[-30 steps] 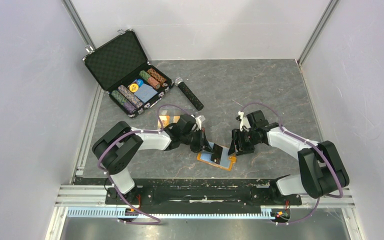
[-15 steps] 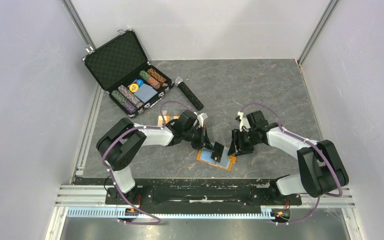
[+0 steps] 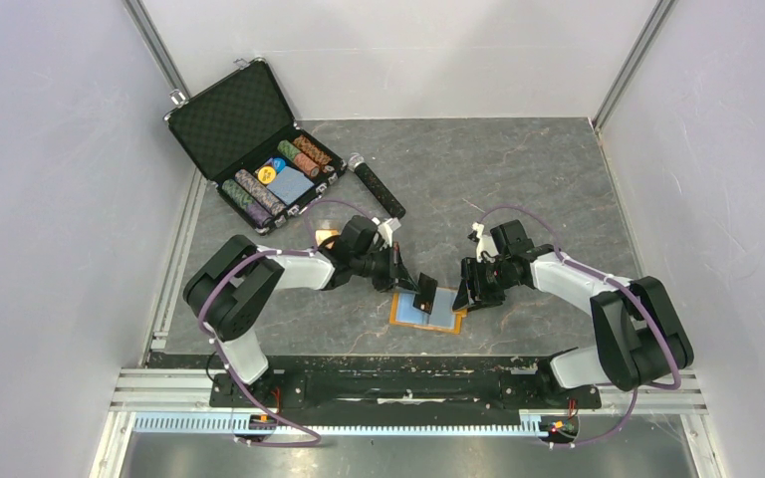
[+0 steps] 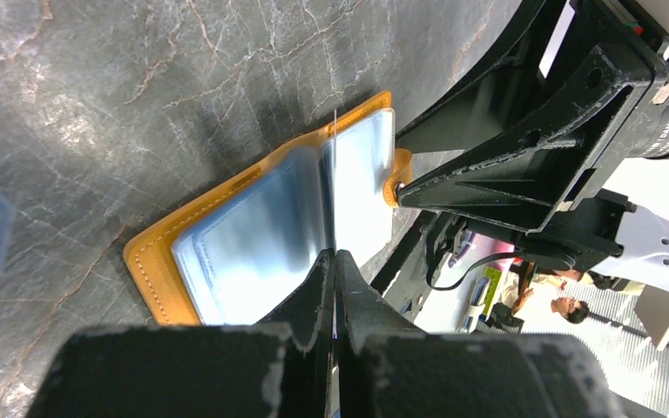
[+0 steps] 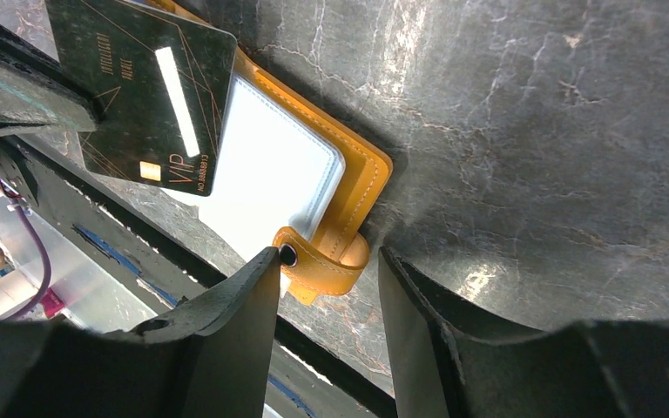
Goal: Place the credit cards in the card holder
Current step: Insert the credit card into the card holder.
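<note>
Grey marbled table [image 3: 518,179]. Open black chip case [image 3: 249,139], at the far left. Orange card holder [image 5: 364,170], lying open with its blue lining up, near centre between both arms. Right gripper [image 5: 327,257]: jaws apart astride the holder's snap strap; whether they pinch it cannot be told. Left gripper [image 4: 334,261]: clamped on black card [image 5: 139,96], held on edge over the open holder. Gold-tan card [image 3: 327,239], on the table beside the left arm.

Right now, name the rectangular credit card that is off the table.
The black VIP card, pinched by the left gripper over the orange wallet; the gold-tan card lies flat.
</note>
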Controlling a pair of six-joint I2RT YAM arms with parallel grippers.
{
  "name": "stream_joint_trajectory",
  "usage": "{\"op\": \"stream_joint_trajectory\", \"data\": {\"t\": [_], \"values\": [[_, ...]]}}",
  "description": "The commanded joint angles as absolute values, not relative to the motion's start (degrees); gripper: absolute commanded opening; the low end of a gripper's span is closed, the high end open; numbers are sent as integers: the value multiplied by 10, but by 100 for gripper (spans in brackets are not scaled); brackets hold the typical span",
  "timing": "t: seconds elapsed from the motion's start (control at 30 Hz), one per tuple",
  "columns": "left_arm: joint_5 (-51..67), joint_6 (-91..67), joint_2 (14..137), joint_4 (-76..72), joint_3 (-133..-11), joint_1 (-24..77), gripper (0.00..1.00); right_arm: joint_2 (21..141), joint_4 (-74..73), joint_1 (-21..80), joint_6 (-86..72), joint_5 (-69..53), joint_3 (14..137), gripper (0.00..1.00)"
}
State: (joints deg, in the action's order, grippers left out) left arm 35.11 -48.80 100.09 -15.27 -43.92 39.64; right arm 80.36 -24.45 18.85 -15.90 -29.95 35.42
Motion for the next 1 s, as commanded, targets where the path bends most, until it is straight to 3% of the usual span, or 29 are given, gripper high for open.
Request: {"op": "stream_joint_trajectory", "data": {"t": [0.0,0.6,0.97], "values": [[360,-492,990,-176,-433,400,2,811,-241,187,-151,-297,350,48],[246,-520,926,-162,-380,423,2,812,-233,187,-154,-307,341,44],[261,-516,955,-163,-399,425,2,813,-233,187,-153,-309,339,41]]}}
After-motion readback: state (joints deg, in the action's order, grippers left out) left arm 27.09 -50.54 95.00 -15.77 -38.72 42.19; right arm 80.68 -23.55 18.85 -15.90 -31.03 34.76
